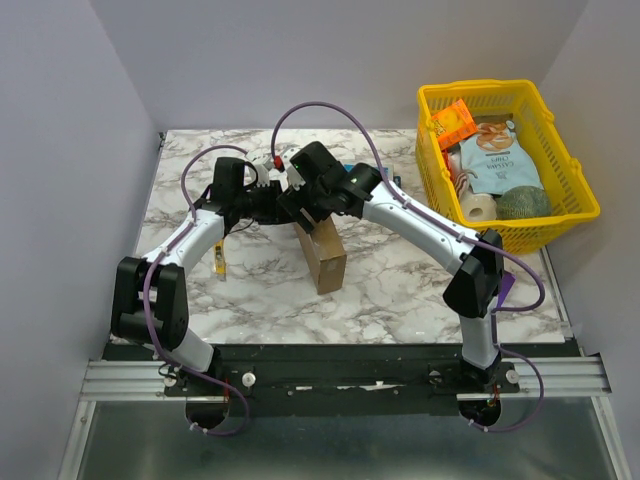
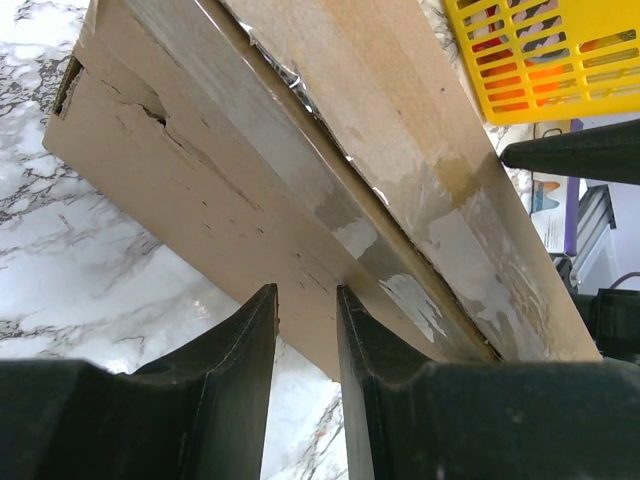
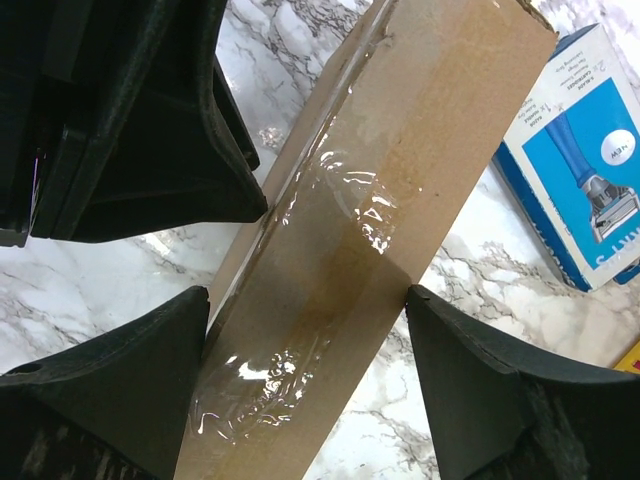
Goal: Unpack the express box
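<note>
The express box (image 1: 322, 255) is a plain brown cardboard mailer that stands on one edge in the middle of the marble table. Clear tape runs along its narrow top side (image 3: 370, 200). My right gripper (image 1: 310, 205) comes down from above; its two fingers press the box's two broad faces, so it is shut on the box (image 3: 305, 300). My left gripper (image 1: 278, 205) is at the box's left face (image 2: 300, 150), well above the table. Its fingers (image 2: 307, 300) stand a narrow gap apart with the box's edge and the table showing between them.
A blue box with a white label (image 3: 580, 160) lies just behind the express box. A yellow plastic basket (image 1: 500, 95) with several items stands at the back right and also shows in the left wrist view (image 2: 540, 50). A small yellow-and-black object (image 1: 220, 262) lies left of the box.
</note>
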You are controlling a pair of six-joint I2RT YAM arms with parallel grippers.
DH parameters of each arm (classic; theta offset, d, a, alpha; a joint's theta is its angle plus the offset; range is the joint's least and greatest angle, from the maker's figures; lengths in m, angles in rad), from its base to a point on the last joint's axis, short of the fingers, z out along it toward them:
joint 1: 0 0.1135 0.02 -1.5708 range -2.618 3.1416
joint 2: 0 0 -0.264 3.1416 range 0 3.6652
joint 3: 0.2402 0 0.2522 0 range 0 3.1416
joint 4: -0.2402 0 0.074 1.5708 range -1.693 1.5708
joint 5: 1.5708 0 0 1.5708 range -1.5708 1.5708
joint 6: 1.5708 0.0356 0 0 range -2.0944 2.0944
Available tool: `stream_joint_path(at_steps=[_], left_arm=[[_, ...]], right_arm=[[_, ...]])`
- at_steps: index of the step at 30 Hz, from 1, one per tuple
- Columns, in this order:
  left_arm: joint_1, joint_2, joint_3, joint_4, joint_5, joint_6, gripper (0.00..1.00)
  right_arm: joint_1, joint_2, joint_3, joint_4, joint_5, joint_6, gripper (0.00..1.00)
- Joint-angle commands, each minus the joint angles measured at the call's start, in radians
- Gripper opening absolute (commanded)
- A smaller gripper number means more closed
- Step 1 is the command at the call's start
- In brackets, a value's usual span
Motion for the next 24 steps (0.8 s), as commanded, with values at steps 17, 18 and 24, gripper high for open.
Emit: stream_joint_path(at_steps=[17,18,24], left_arm=[[-0.006,0.034,-0.019,0.018,-0.011,0.003,0.38],[-0.006,0.034,-0.022,0.018,-0.01,0.003,0.38],[-0.006,0.036,-0.033,0.02,-0.015,0.006,0.38]], right_arm=[[-0.04,0.001,0.026,-0.038,-0.218,0.014,0.64],[-0.041,-0.002,0.024,-0.038,-0.216,0.005,0.63],[-0.026,0.016,0.073,-0.051,-0.172,-0.131,0.4]])
